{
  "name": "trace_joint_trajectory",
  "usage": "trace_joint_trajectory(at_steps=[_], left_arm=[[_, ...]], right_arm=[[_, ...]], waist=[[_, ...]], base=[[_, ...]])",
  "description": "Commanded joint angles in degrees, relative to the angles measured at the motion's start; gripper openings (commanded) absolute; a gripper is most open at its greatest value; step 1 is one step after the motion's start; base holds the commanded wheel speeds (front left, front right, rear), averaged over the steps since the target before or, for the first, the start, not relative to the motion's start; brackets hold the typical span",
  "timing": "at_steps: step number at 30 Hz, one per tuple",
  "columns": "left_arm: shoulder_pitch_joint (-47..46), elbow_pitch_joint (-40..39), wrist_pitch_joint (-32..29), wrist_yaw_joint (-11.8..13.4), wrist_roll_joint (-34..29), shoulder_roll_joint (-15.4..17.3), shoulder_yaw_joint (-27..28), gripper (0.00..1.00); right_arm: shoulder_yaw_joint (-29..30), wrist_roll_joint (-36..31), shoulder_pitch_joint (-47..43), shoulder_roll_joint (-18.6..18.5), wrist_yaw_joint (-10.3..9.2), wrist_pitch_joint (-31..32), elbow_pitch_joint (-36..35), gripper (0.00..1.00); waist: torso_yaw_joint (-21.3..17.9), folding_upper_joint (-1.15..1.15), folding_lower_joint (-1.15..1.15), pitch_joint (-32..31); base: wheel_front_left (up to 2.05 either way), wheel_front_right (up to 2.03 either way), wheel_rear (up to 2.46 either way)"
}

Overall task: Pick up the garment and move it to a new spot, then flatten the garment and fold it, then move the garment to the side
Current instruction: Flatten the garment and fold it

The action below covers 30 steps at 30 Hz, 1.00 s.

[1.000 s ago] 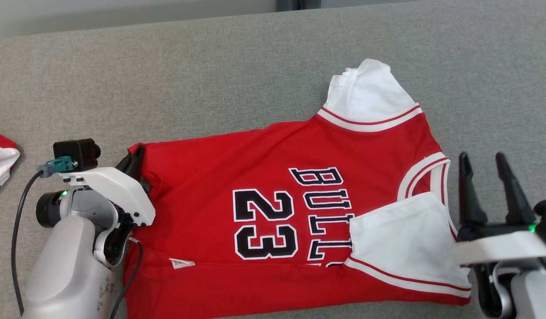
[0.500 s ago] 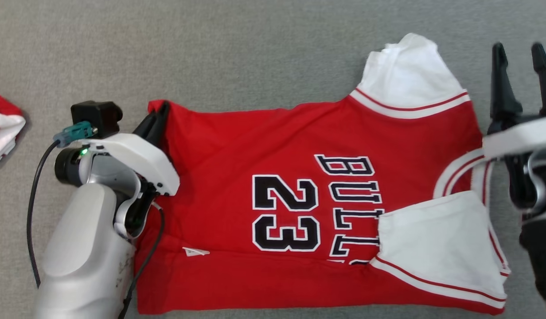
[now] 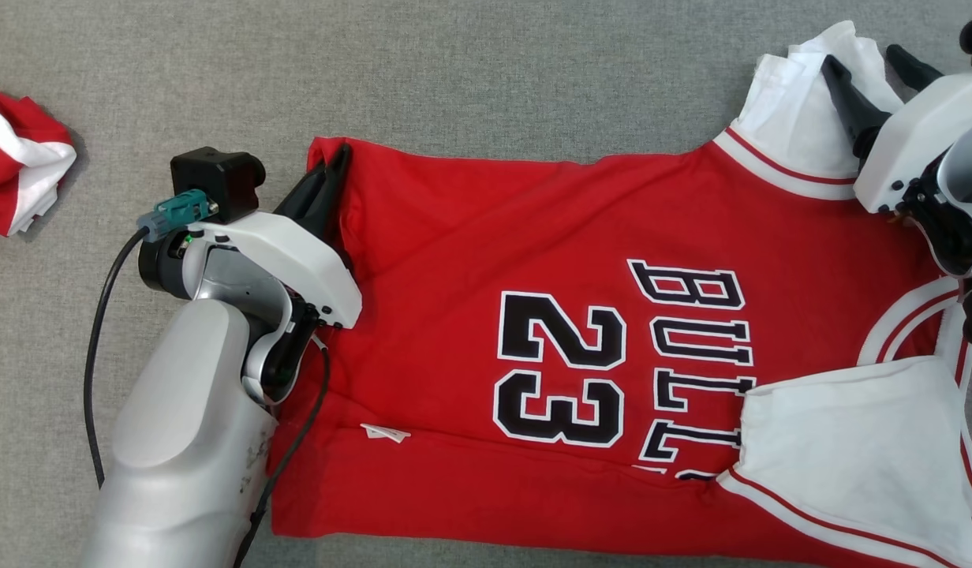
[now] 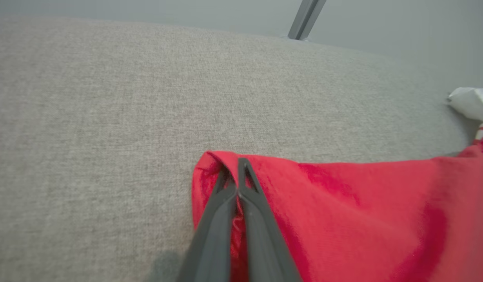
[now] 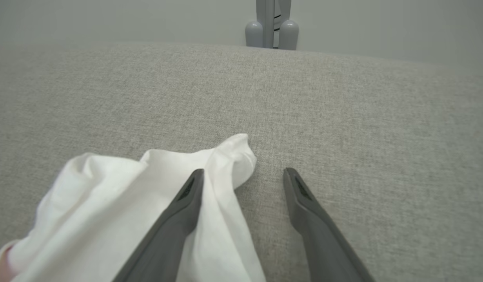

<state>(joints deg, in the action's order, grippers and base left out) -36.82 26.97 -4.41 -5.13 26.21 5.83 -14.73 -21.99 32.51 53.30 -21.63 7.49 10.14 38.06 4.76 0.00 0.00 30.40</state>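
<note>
One red jersey (image 3: 581, 315) with the number 23, spread mostly flat over the middle and right of the head view, on the grey cloth surface (image 3: 486, 71). Near edge, at the bottom of the frame, seemingly turned over in one long fold. Second white sleeve (image 3: 849, 442) folded in over the chest at the lower right.

Pinched at its upper left corner by the left gripper (image 3: 338, 158), fingers pressed together on the red hem. Same grip as one second ago.

Changed since then: right gripper (image 3: 863, 59) gone from the lower right of the frame up to the far white sleeve (image 3: 801, 95) at the upper right. Spread apart in the right wrist view, with one finger (image 5: 178, 211) lying over the white cloth and the other on bare grey surface just beside the sleeve tip. Nothing pinched there yet. Whole head view shifted as well, to be taken as a move of the camera, not of the jersey.

Probable meaning for the task: flattening nearly done, fold in preparation, with both far corners soon held. Needs first a closing on the sleeve; thin cloth, easy to miss.

Another red and white cloth (image 3: 20, 166) bunched at the upper left, well apart.
</note>
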Motion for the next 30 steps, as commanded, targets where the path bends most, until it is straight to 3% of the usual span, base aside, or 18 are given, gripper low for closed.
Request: trace_joint_trajectory(at_steps=[1,3,4,6,18,30], left_arm=[[-1.1,0.3,0.4,-0.4,-0.3,0.0,-0.1,0.0],[-1.2,0.6,0.7,-0.4,-0.2,-0.1,-0.3,0.0],[-1.3,0.8,0.8,-0.4,-0.1,-0.1,-0.4,0.0],[-1.4,1.0,1.0,-0.5,0.1,-0.1,-0.5,0.0],[-0.8,-2.3,4.1,0.7,-0.8,2.4,0.2,0.0],[5.9,-10.5,1.9,2.6,0.2,4.9,0.7,0.0]], right_arm=[[-1.4,1.0,1.1,-1.0,0.01,1.6,0.4,1.0],[-3.4,2.2,1.9,-1.7,0.01,3.3,0.7,1.0],[-4.3,2.9,2.2,-2.0,0.01,3.9,0.6,0.74],[-5.8,4.5,2.8,-2.7,0.01,4.5,0.2,0.0],[-8.1,9.5,3.9,-6.0,0.0,-5.9,-1.8,0.0],[-8.4,16.7,-2.4,-6.0,0.01,-13.0,-7.6,0.0]], waist=[[0.0,0.0,0.0,0.1],[0.0,0.0,0.0,0.1],[0.0,0.0,0.0,0.1],[0.0,0.0,0.0,0.0],[-1.3,0.0,0.0,-2.7],[-3.6,0.0,0.0,-6.2]], base=[[0.0,0.0,0.0],[0.0,0.0,0.0],[0.0,0.0,0.0],[0.0,0.0,0.0],[0.0,0.0,0.0],[0.0,0.0,0.0]])
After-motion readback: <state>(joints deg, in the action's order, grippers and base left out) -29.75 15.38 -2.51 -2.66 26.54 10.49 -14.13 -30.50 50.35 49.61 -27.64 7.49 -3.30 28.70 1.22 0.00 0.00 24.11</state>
